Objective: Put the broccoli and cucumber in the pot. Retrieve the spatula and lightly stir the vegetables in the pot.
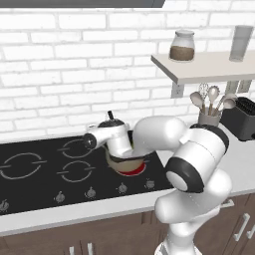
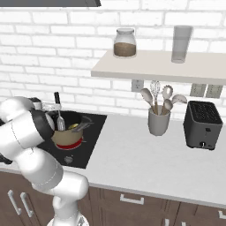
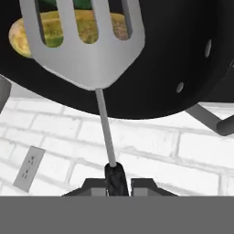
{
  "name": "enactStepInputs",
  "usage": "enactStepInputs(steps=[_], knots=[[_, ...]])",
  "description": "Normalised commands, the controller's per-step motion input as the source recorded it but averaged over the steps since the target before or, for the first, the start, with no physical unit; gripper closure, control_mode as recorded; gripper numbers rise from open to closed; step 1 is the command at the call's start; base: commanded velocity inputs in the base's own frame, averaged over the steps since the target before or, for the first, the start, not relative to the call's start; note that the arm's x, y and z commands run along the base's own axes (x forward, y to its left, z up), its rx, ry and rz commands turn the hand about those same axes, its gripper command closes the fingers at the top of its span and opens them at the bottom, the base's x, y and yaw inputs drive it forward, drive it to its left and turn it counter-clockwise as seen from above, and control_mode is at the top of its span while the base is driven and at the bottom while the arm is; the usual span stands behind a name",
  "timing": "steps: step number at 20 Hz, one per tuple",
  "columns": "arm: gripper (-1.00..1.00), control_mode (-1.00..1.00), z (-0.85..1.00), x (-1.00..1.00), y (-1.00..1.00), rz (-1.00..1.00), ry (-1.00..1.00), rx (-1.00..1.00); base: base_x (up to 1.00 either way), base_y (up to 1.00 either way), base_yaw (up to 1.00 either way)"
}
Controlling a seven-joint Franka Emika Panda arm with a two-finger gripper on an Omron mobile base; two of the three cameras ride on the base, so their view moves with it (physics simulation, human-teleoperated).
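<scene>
The gripper (image 3: 119, 182) is clamped on the black grip of the spatula (image 3: 84, 50), whose slotted blade reaches into the pot (image 3: 183, 55). Through the slots the cucumber (image 3: 20, 37) lies on the dark bottom, with a bit of green broccoli (image 3: 82, 3) above it, cut off by the frame edge. The arm hides most of the pot (image 1: 130, 164) on the stove (image 1: 30, 184). A cup (image 2: 159, 121) of utensils stands well apart on the desk (image 2: 145, 159).

Toaster (image 2: 202, 125) beside utensil cup (image 2: 158, 122)
</scene>
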Motion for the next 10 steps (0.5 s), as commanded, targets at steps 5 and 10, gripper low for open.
enactStepInputs(steps=[5,10], knots=[[1.0,-1.0,-0.6,0.31,-0.01,0.03,-0.15,0.0,0.0,0.0,0.0],[1.0,-1.0,-0.77,0.01,-0.08,0.07,-0.21,0.01,0.0,0.0,0.0]])
